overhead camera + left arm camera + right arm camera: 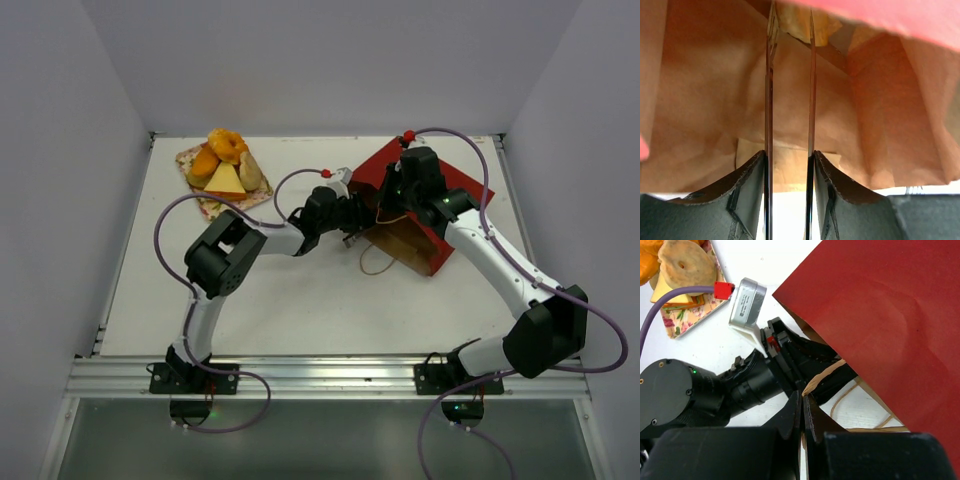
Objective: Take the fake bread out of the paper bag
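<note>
The dark-red paper bag [432, 190] lies at the back right with its brown mouth facing left. My left gripper [357, 228] reaches into that mouth. In the left wrist view its thin fingers [769, 75] stand slightly apart with nothing between them, surrounded by the brown inside of the bag [700, 100]. A pale tan shape [802, 25] sits at the far end; I cannot tell if it is bread or a paper fold. My right gripper [802, 399] is shut on a cord handle [827, 374] and holds the bag's upper side [890, 315] up. Fake food is piled on the floral tray.
The floral tray [192, 158] sits at the back left corner and also shows in the right wrist view [690, 320]. A second cord handle [376, 266] lies loose on the white table in front of the bag. Grey walls enclose the table on three sides.
</note>
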